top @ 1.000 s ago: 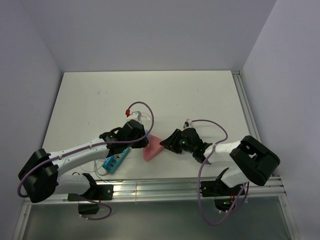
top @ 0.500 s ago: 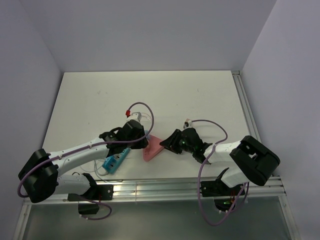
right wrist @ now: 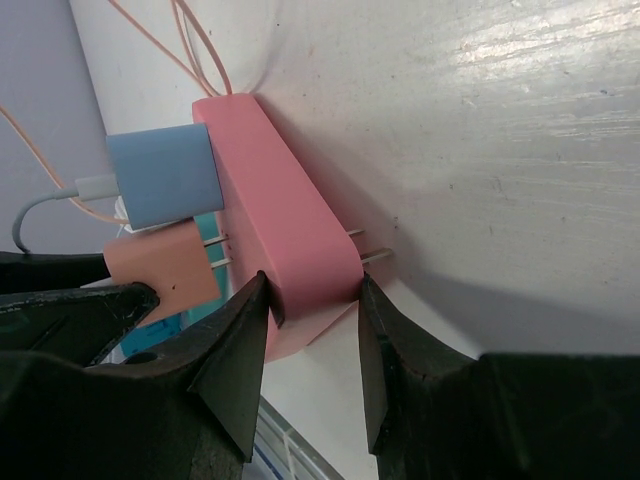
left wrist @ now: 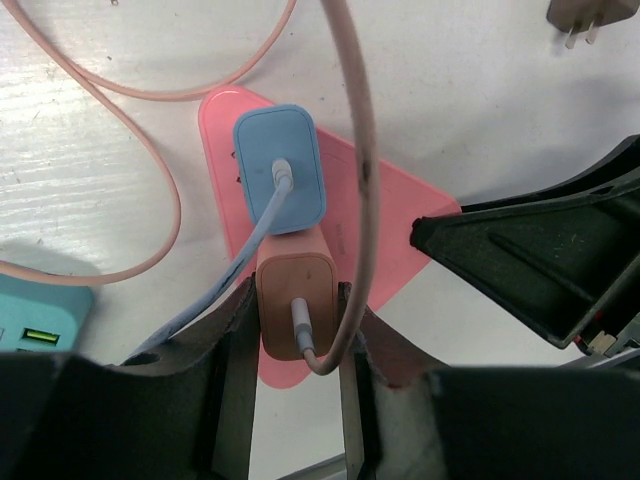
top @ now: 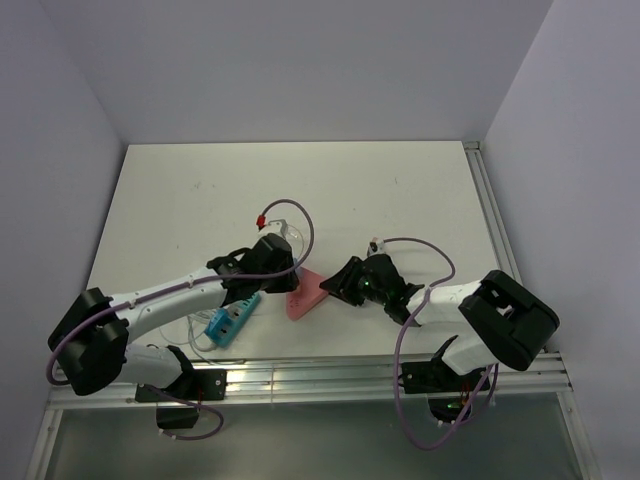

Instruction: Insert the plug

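The orange plug is clamped in the narrowly closed left gripper. Its prongs are only partly entered into the pink socket block, which is pinched by the right gripper. Final seating is judged outstanding.

You're looking at smooth satin plastic on pink socket block. Prongs at its side: bare shiny metal. Blue plug and orange plug: smooth matt plastic, soft sheen. Pink cable: smooth, rubbery look. On left gripper and right gripper you see matt black plastic fingers. Table: white, matt, faintly grained. Teal strip: smooth plastic.
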Tool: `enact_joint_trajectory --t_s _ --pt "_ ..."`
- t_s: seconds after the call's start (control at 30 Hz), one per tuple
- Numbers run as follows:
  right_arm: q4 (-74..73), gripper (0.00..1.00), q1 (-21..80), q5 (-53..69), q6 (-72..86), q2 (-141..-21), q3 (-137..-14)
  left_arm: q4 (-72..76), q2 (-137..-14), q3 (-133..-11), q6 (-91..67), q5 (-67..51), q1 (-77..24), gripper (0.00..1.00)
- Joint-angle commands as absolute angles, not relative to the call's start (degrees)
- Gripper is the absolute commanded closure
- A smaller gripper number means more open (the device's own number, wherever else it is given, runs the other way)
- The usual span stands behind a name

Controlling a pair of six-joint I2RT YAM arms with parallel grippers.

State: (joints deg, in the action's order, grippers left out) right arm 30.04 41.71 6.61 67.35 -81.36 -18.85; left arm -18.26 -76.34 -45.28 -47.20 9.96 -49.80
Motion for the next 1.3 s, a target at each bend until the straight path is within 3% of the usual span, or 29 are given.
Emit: enact_joint_trajectory --t_s 0.0,0.6,0.93,1.0,1.03,1.1,1.13,1.27 --pt "23.12 1.0 42.45 6.68 62.23 -83.41 -20.04 -21.01 -80.77 -44.03 -45.26 8.61 -50.19 1.0" --pt "20.92 1.0 42.89 6.51 61.08 -84.64 -21.71 -11.61 -92.19 -36.57 -48.34 4.58 -50.19 1.0" --pt "19.95 1.0 42.89 6.15 60.21 -84.81 -23.02 -11.86 -89.74 -36.03 -48.34 6.5 -50.54 0.99" --pt "19.95 1.0 42.89 6.42 60.2 -85.52 -23.81 -13.0 -89.04 -36.73 -48.08 7.29 -50.54 0.89" --pt "20.04 1.0 42.89 6.42 60.12 -85.95 -23.99 -13.09 -88.51 -37.0 -47.9 7.29 -50.54 0.74" --pt "19.69 1.0 42.89 6.24 59.94 -86.31 -24.69 -14.06 -86.32 -37.35 -47.99 8.17 -50.45 0.6" --pt "19.6 1.0 42.8 6.24 59.94 -86.4 -24.78 -14.58 -85.53 -38.05 -47.73 8.61 -50.54 0.49" --pt "19.69 1.0 42.45 5.45 60.12 -86.13 -24.61 -17.84 -82.36 -40.86 -46.32 11.06 -50.45 0.35"
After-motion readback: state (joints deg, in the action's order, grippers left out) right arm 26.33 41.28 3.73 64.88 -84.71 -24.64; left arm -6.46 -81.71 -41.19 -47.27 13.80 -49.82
